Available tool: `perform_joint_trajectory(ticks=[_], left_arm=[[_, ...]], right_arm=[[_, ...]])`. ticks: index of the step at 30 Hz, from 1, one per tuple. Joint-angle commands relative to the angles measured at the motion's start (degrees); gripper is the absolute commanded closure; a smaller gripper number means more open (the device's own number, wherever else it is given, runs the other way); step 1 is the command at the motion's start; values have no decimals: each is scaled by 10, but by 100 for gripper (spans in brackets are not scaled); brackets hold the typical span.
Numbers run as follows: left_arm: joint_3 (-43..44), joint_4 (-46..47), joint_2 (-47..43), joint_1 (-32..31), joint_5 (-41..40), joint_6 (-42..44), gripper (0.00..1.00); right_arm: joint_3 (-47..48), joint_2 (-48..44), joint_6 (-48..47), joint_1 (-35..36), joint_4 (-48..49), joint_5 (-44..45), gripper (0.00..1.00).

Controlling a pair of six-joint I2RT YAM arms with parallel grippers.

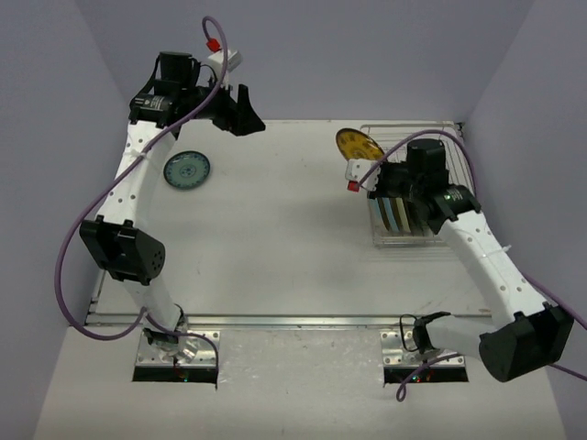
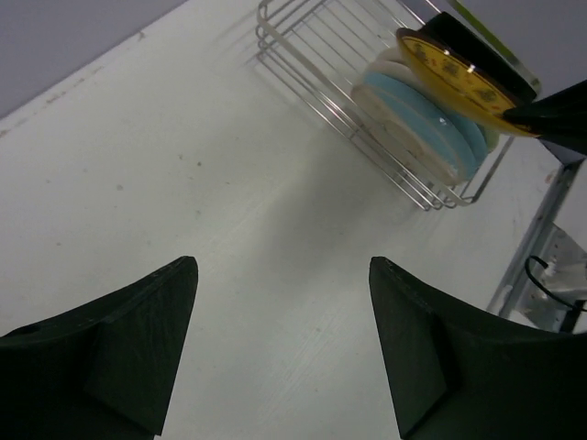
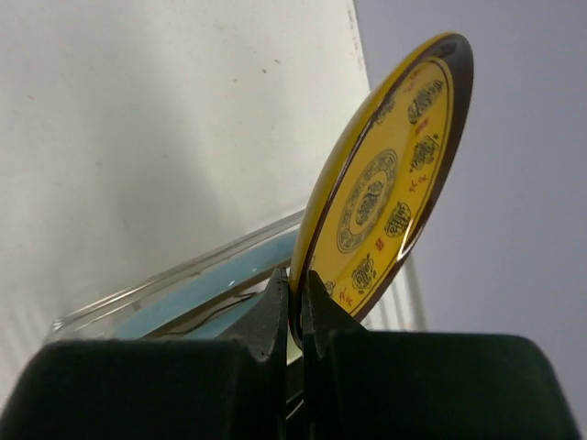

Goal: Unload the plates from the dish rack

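The yellow plate point(image 3: 394, 174) stands on edge just above the dish rack point(image 2: 293, 46), its lower rim pinched in the right gripper point(image 3: 298, 293). Other plates point(image 2: 431, 128) sit slotted below. The left gripper point(image 2: 282, 270) hangs spread and empty, well apart across the worktop point(image 1: 275, 238).

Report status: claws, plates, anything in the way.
Right claw shut on yellow plate, above rack. Left claw open, empty. Teal plate on table; other plates in rack. Path looks clear.
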Motion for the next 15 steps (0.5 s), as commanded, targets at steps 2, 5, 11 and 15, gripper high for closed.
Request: perform_joint_trajectory(ticks=[2, 5, 11, 15], left_arm=[[-15, -77, 21, -4, 107, -2, 31], [-30, -88, 24, -9, 117, 3, 32], [-45, -106, 28, -21, 109, 15, 37], [-50, -128, 33, -36, 100, 36, 44]], right_arm=[[-92, -49, -193, 93, 223, 67, 100], [-100, -39, -220, 150, 203, 84, 100], [-112, -7, -234, 231, 225, 138, 100], [-117, 8, -236, 273, 232, 168, 100]])
